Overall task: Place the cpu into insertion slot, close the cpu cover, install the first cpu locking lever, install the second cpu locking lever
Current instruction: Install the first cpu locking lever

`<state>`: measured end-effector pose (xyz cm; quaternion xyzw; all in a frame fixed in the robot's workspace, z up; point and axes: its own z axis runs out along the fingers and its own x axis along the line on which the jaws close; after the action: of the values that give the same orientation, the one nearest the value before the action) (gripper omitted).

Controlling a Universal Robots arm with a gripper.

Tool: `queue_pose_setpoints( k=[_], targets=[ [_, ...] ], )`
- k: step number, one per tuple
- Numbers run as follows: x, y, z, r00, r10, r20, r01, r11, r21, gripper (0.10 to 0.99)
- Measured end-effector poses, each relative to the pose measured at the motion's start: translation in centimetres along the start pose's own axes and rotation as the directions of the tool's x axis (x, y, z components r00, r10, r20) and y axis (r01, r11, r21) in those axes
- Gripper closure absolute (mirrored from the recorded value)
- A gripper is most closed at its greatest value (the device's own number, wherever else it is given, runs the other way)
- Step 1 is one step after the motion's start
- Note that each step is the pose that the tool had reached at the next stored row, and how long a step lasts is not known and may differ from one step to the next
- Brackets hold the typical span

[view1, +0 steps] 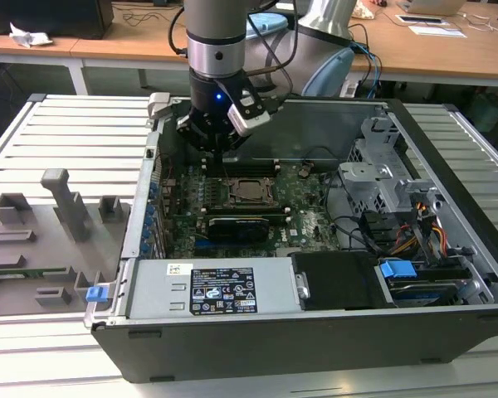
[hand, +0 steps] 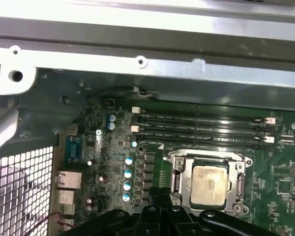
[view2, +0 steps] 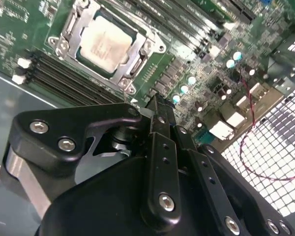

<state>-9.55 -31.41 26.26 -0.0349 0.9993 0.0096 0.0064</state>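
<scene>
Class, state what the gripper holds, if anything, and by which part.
Nothing. The gripper is empty; the cpu sits in the insertion slot under the cpu cover.

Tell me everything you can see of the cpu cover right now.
The cpu cover is a thin silvery metal frame with a large square window. It lies flat, closed around the cpu, whose pale metal face shows through it. Green circuit board surrounds it. The gripper hangs apart, not touching it.
</scene>
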Motion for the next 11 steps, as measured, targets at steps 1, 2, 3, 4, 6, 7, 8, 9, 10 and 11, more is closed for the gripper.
queue_pose_setpoints(
  k=[1,2,3,4,6,7,8,9,10,11],
  targets=[
    [0.24,0.45,0.13,1.0,0.0,-0.0001,0.0,1.0,0.0,0.98],
    [0.38,0.72,0.21,1.0,0.0,0.0001,0.0,1.0,0.0,0.98],
    [0.5,1.01,0.3,1.0,0.0,0.0002,0.0,1.0,0.0,0.98],
    [0.6,1.21,0.35,1.0,0.0,0.0002,0.0,1.0,0.0,0.98],
    [0.75,1.61,0.48,1.0,0.0,0.0005,0.0,1.0,0.0,0.98],
    [0.77,1.95,0.56,1.0,0.0,0.0005,0.0,1.0,0.0,0.98],
    [0.75,2.25,0.62,1.0,0.0,0.0008,0.0,1.0,0.0,0.98],
    [0.74,2.43,0.63,1.0,0.0,0.0009,0.0,1.0,0.0,0.98],
    [0.73,2.62,0.64,1.0,0.0,0.001,0.0,1.0,0.0,0.98],
    [0.71,2.7,0.65,1.0,0.0,0.001,0.0,1.0,0.0,0.98]
  ],
)
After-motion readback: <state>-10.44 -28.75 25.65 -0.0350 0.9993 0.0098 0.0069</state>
